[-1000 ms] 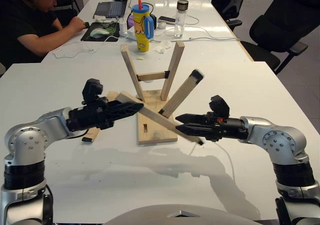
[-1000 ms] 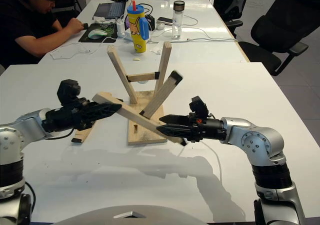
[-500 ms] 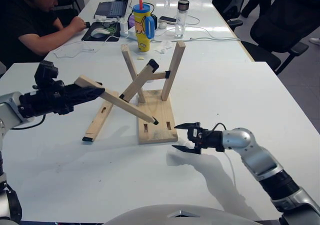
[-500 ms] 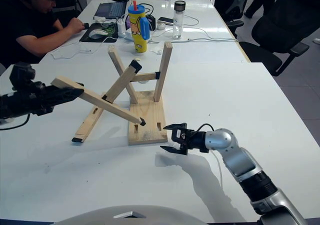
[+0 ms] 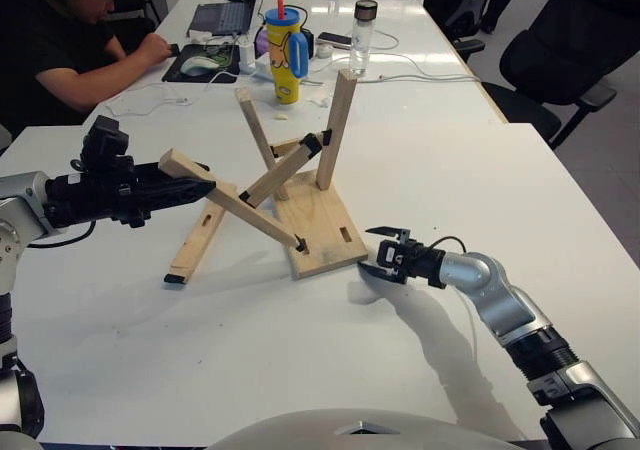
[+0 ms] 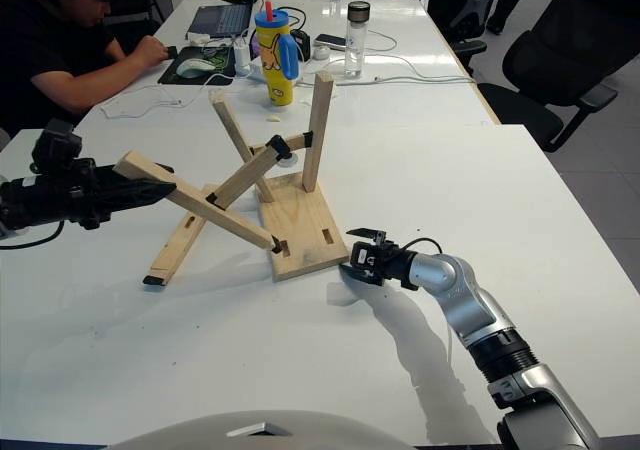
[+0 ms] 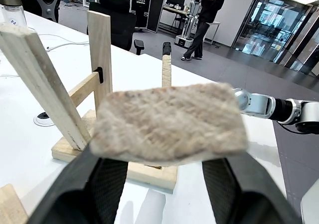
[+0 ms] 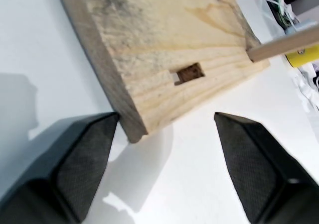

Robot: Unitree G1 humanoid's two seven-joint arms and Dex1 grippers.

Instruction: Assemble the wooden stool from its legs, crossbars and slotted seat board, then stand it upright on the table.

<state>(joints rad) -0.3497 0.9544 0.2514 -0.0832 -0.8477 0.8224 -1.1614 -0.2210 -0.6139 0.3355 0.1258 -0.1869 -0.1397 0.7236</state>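
Roughly half done, by our read. The seat board lies underside-up on the bench. Two legs already stand in its far slots, leaning a bit, joined by a crossbar.

The left jaws are clenched on the top end of a third leg. It slants down so that its black-capped tip sits right at a near slot. We judge it not seated, though we cannot tell whether it touches. A second stick is fixed to that leg and angles up to a black-capped end near the crossbar.

The right jaws are released, spread wide either side of the board's near corner. One pad sits just beside the edge and grips nothing.

One more slotted piece lies flat on the bench, left of the board.

Left to do, as we see it:
- seat the held pair
- fit the loose piece
- flip the stool upright

Materials:
- The wood is all pale, unfinished and pine-like.
- The sticks are square in section with straight edges.
- The held leg's end grain looks rough-sawn and fuzzy.
- The board is a thick rectangular slab with clear lengthwise grain and grey smudges.
- Its open slot is a small, dark, sharp-cut rectangle.
- The leg caps are black, probably rubber or plastic.
- The bench top is smooth white with a slight sheen.
- The jaw pads are black with a fine mesh texture.
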